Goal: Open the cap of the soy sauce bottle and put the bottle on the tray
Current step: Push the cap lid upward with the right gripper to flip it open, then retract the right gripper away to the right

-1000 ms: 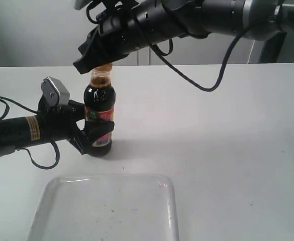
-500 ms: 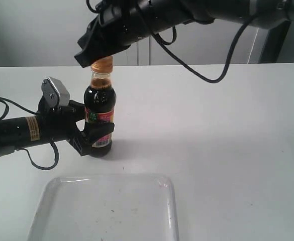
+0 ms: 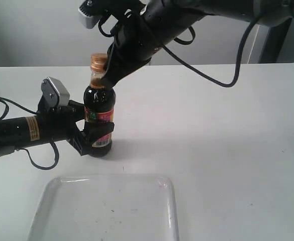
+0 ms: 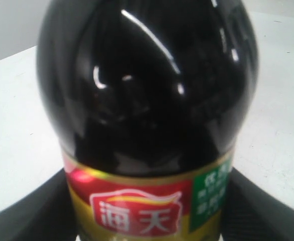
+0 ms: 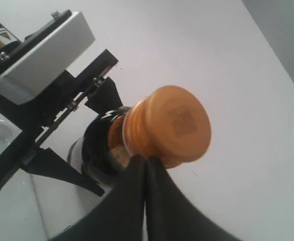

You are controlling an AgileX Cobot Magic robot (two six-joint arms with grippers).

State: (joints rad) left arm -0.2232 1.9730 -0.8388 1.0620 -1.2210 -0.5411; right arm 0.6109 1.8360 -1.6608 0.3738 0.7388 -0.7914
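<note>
The soy sauce bottle [image 3: 99,108] stands upright on the white table, dark liquid up to the neck, red and yellow label [image 4: 136,208] facing the left wrist camera. My left gripper [image 3: 95,134] is shut on the bottle's lower body [image 4: 147,100], one black finger on each side. The golden-orange cap [image 3: 98,62] sits closed on the neck; in the right wrist view the cap [image 5: 174,128] shows from above. My right gripper [image 5: 147,163] is shut with nothing between its fingers, tips pressed together against the cap's underside beside the neck [image 3: 106,75]. The translucent tray [image 3: 106,211] lies in front of the bottle.
The right arm [image 3: 187,15] reaches in from the upper right, over the bottle. The left arm [image 3: 21,129] lies low along the table from the left, with its camera housing [image 3: 55,91] on top. A black cable [image 3: 222,70] loops below the right arm.
The right gripper has come off the top of the cap and swung down to the bottle's right side, its tips now at the neck under the cap. The bottle and left gripper have not moved.
</note>
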